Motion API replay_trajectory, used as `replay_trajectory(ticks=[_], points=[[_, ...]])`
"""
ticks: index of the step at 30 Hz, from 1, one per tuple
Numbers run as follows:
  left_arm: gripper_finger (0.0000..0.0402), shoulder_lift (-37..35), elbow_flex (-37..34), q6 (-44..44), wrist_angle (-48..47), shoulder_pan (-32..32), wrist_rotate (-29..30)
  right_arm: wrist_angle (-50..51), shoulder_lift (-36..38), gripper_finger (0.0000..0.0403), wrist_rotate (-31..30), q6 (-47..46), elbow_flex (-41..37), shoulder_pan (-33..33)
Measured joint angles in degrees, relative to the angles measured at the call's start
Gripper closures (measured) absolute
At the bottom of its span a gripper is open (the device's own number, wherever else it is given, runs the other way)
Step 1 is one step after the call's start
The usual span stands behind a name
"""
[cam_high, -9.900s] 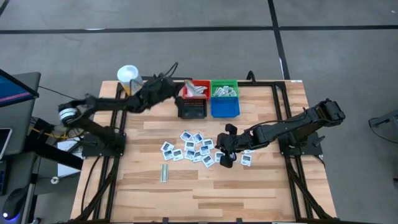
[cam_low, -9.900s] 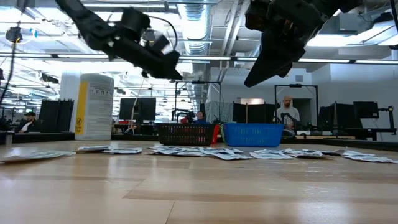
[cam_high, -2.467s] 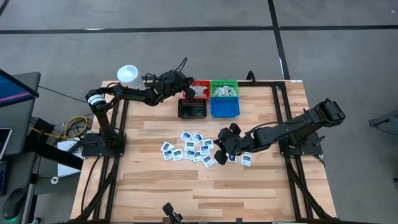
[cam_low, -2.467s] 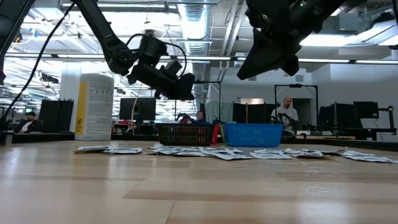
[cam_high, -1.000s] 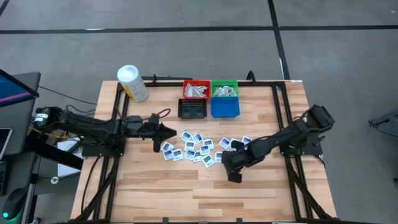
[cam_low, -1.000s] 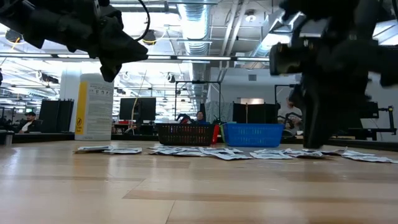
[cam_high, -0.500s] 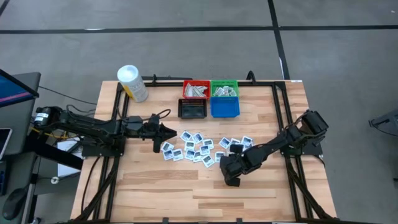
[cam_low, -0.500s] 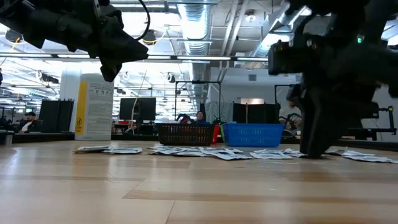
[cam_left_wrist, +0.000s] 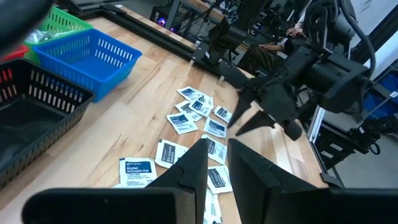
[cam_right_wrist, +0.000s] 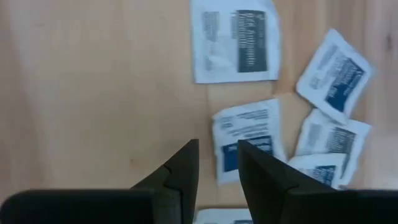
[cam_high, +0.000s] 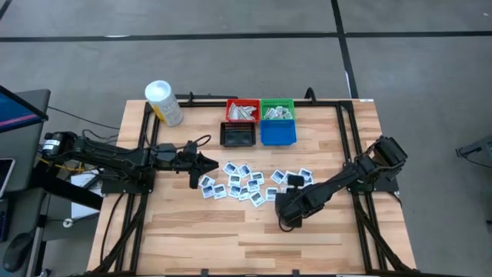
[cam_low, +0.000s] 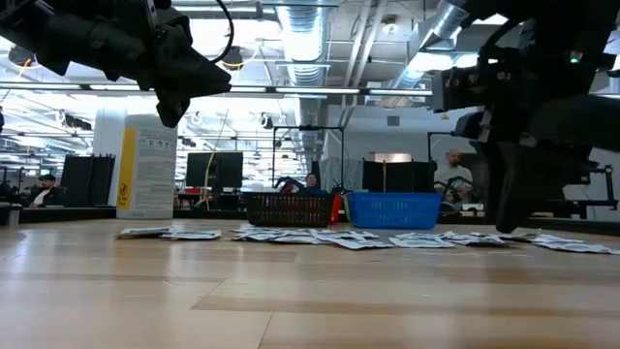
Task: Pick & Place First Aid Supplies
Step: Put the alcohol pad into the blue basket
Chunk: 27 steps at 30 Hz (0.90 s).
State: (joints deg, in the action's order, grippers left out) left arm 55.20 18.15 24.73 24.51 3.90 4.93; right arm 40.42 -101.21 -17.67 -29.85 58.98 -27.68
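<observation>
Your right tool (cam_high: pixel 287 218) is down low over the bench (cam_high: pixel 330 146), at the near edge of the scattered first aid packets (cam_high: pixel 242 183), and its wrist view shows the two fingers a narrow gap apart with nothing between them. One square white packet (cam_right_wrist: pixel 247 140) lies just ahead of those fingertips, not overlapped by its neighbours. Pick that one and commit: centre the gap over a free edge, not over a neighbour, or you'll drag two at once. These packets are flat and thin, so I'd expect you need to press a fingertip right to the wood and pinch at a corner.

Your left tool (cam_high: pixel 197 164) waits at the far-left edge of the same pile, fingers close together with a slim gap, gripping nothing. Keep it parked; both arms in one cluster invites a collision.

Once you lift, the bins (cam_high: pixel 260 123) sit at the bench's far side. Check which one already holds matching packets before you release.
</observation>
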Motion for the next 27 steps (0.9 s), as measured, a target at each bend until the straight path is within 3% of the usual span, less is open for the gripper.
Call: replay_trajectory(ticks=[11,27], points=[[0.0339,0.0,0.0,0.0,0.0,0.0,0.0,-4.5,-0.5,0.03,-0.4,0.1,-1.0,3.3],[0.0339,0.0,0.1,0.0,0.0,0.0,0.0,-6.3,-1.2,0.03,0.9,0.2,-2.4,1.5]])
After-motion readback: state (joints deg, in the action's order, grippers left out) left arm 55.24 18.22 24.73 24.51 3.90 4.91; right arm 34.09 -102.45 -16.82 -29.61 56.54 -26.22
